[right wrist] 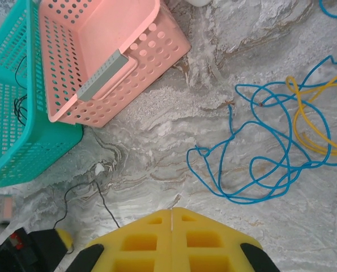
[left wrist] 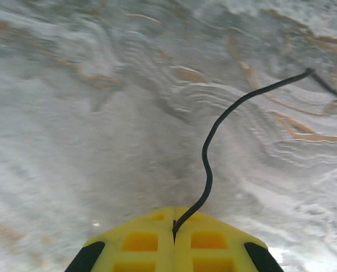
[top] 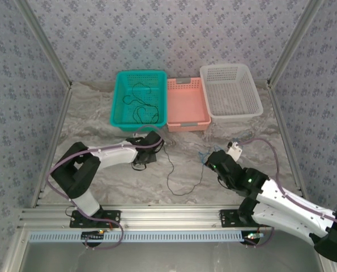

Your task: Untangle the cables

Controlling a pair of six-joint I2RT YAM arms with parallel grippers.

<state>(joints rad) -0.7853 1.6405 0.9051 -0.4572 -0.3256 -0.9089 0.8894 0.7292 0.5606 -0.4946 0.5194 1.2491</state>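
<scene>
Two arms are low on the table. The left gripper (left wrist: 174, 222) is pinched tight on the black cable (left wrist: 208, 153), mid-table just short of the teal basket (top: 116, 107). Best lift slowly, drawing away from the other wires and watching for snags. The right gripper (right wrist: 171, 218) is closed on the black cable. Its wrist view catches the blue cable (right wrist: 251, 167) looped through the yellow cable (right wrist: 297, 122); overhead, that's a smudge.

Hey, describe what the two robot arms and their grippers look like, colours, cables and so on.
The left arm and right arm both have white shells with black joints. A purple-grey cable loops along each. Small green lights glow on the right arm. The left gripper and right gripper are flat and yellow with square recesses, with black parts at their sides.
</scene>
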